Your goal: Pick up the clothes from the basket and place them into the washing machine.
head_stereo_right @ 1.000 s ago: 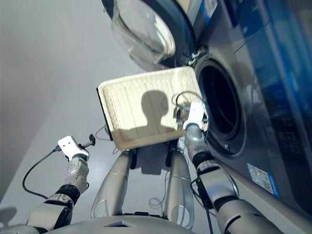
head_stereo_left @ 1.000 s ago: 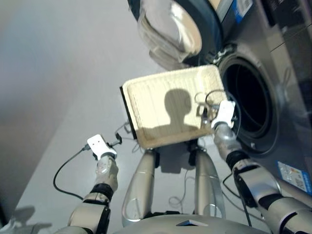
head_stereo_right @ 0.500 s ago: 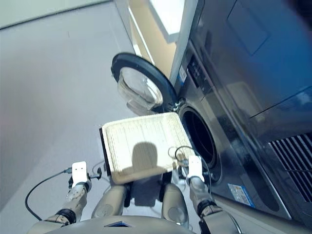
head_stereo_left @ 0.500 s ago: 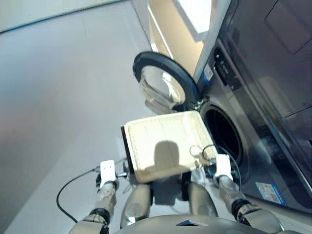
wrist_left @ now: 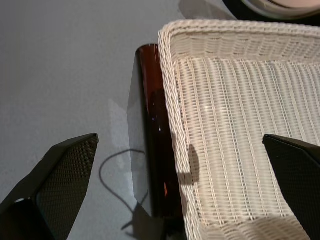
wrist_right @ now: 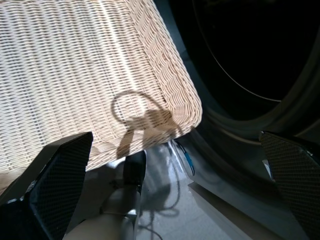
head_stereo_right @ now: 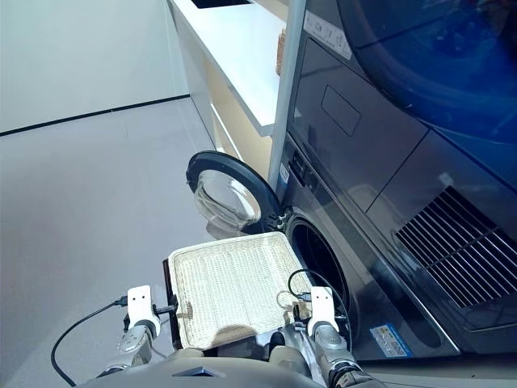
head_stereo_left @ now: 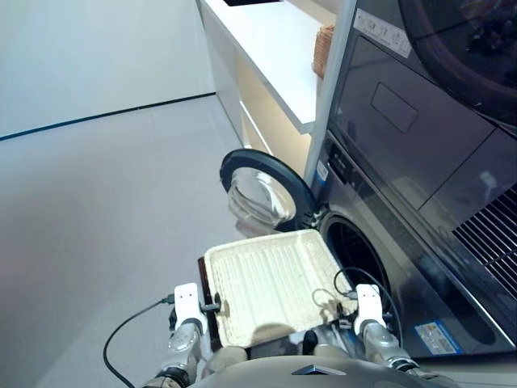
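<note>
Where the robot's two arms reach forward and down, the left pincer (wrist_left: 165, 200) stands with its black fingers (wrist_left: 55, 185) spread wide, holding nothing, poised over the near left corner of the shallow cream-white woven wicker basket (head_stereo_left: 271, 279).
The right pincer (wrist_right: 175, 200) is likewise spread wide and empty, its black fingers (wrist_right: 55, 175) set over the basket's near right corner and the gap beside the drum.
Basket: rectangular, low-rimmed, sitting level on a dark red-brown stand (wrist_left: 155, 135) that shows along its left edge; no garment is visible in it, only bare weave.
A thin black cable (head_stereo_left: 129, 335) trails from the left wrist down to the pale grey floor (head_stereo_left: 105, 202); another loops (head_stereo_left: 355, 279) by the right wrist.
Dark grey glossy front-loading washing machine (head_stereo_left: 404, 291): just beyond and right of the basket, its round drum opening (head_stereo_left: 355, 255) dark inside, contents not discernible.
Black-rimmed round door with clear bulging glass (head_stereo_left: 262, 194): swung fully open, beyond the basket's far edge.
Blue sticker (head_stereo_left: 436, 335): low on the machine's front.
Dark appliance (head_stereo_left: 436, 97): stacked above the washer.
White worktop (head_stereo_left: 271, 48): further back, carrying a small brown wicker basket (head_stereo_left: 323, 48) against the stack.
</note>
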